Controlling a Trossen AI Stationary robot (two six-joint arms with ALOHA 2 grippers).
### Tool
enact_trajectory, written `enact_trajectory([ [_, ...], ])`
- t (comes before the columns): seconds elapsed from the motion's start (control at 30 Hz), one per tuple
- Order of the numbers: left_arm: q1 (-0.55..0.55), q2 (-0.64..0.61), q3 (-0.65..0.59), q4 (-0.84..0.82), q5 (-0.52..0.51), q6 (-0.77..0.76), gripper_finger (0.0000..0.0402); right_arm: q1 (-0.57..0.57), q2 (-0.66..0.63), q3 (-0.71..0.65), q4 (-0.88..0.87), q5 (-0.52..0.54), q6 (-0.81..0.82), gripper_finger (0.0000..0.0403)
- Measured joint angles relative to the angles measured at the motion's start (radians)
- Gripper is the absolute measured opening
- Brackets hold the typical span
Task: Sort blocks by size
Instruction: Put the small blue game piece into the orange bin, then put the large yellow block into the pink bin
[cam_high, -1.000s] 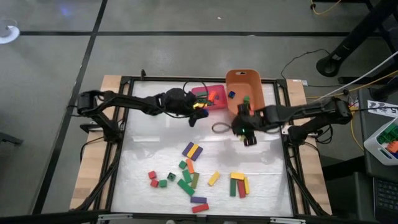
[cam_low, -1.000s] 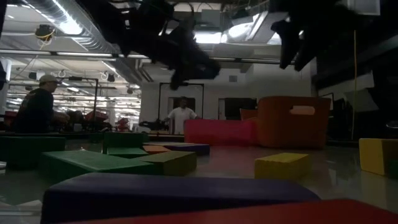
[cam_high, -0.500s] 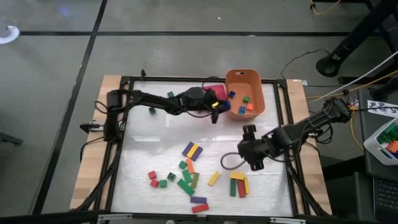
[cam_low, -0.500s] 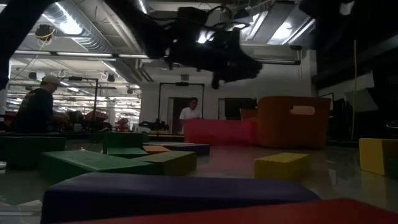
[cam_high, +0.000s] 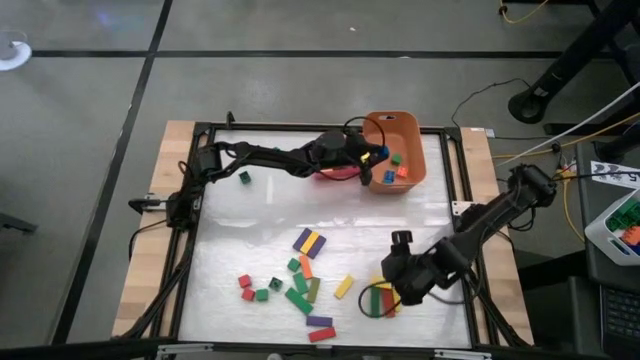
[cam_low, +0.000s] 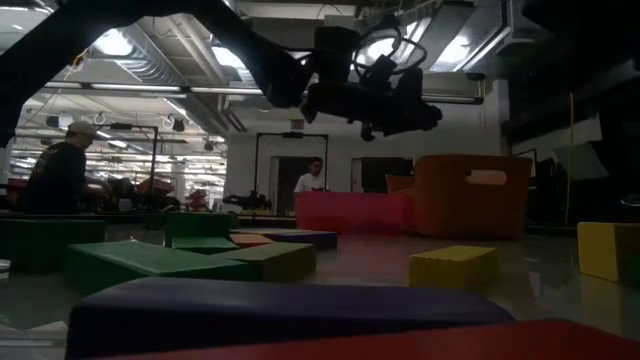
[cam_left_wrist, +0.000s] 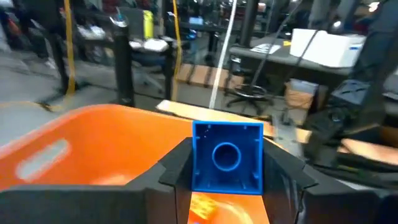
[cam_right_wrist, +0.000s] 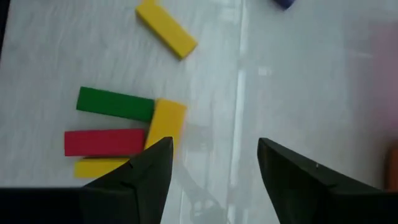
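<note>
High view: left gripper has moved from over the pink tray to the orange tub rim at 12 o'clock on the desk, clamping a blue block. Right gripper, fingers spread and empty, has descended toward 5 o'clock, above the green, red, yellow bars.

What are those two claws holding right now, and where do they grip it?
The left gripper holds a small blue block by its two opposite sides, above the orange tub. The right gripper is open and holds nothing, hovering over the bars.
</note>
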Motion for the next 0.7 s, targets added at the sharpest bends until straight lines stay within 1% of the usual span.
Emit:
enact_trajectory([
  [0.07,0.0,0.0,0.001,0.001,-0.026,0.039,0.0131,0.012,0.031,0.0,0.014,-0.004,0.019,0.0234],
  [0.13,0.0,0.0,0.001,0.0,-0.038,0.045,0.0139,0.017,0.057,0.0,0.012,-0.01,0.021,0.0234],
  [0.33,0.0,-0.001,0.001,-0.046,-0.04,-0.019,0.0203,0.015,0.094,0.0,0.013,-0.01,0.022,0.0234],
  [0.43,0.0,-0.006,0.001,-0.085,-0.039,-0.084,0.0229,0.015,0.097,0.0,0.015,-0.01,0.022,0.0234],
  [0.5,-0.002,-0.017,0.001,-0.124,-0.036,-0.123,0.0238,0.015,0.097,0.0,0.019,-0.01,0.027,0.0234],
  [0.57,-0.001,-0.04,0.001,-0.201,-0.007,-0.142,0.0241,0.016,0.097,0.0,0.042,-0.01,0.036,0.0234],
  [0.7,0.001,-0.113,0.001,-0.398,0.055,-0.111,0.0239,0.016,0.097,0.0,0.096,-0.01,0.044,0.0234],
])
